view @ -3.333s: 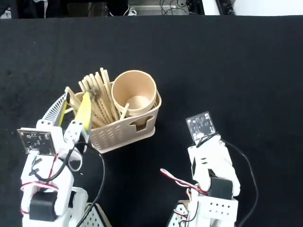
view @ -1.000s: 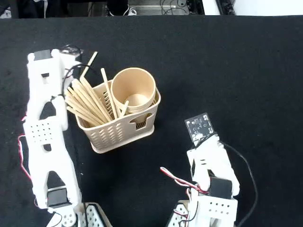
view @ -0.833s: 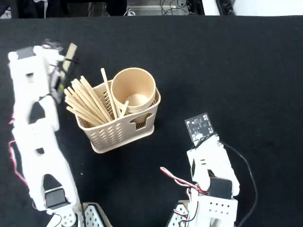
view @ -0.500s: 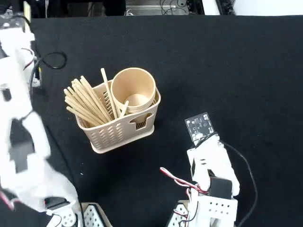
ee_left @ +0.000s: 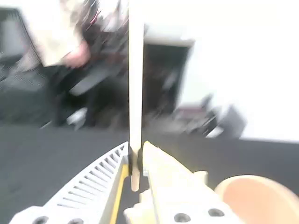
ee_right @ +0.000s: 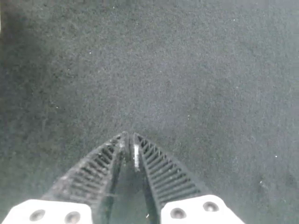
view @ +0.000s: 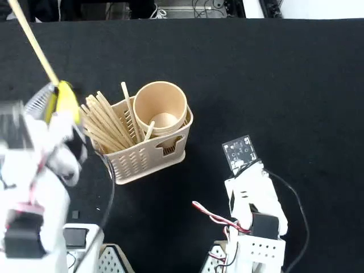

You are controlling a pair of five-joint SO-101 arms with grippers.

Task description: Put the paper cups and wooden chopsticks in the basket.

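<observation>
A cream slotted basket (view: 145,159) stands left of centre on the black cloth. It holds stacked paper cups (view: 161,105) and a leaning bundle of wooden chopsticks (view: 105,122). Just left of the basket, my left gripper (view: 57,94) is shut on a single chopstick (view: 34,48) that slants up and away toward the far left corner. In the left wrist view that chopstick (ee_left: 135,84) stands upright, pinched in the left gripper (ee_left: 135,158), with a cup rim (ee_left: 257,200) beside it. My right gripper (ee_right: 129,145) is shut on nothing, low over bare cloth.
The right arm (view: 253,205) sits folded near the front edge, its wrist board (view: 241,151) facing up, right of the basket. Cables and equipment (view: 170,8) line the table's far edge. Black cloth (view: 273,85) spreads to the right and behind the basket.
The left arm reached out to the far left corner, then swung back beside the basket, now with a single chopstick in its gripper. The right arm has not moved.
</observation>
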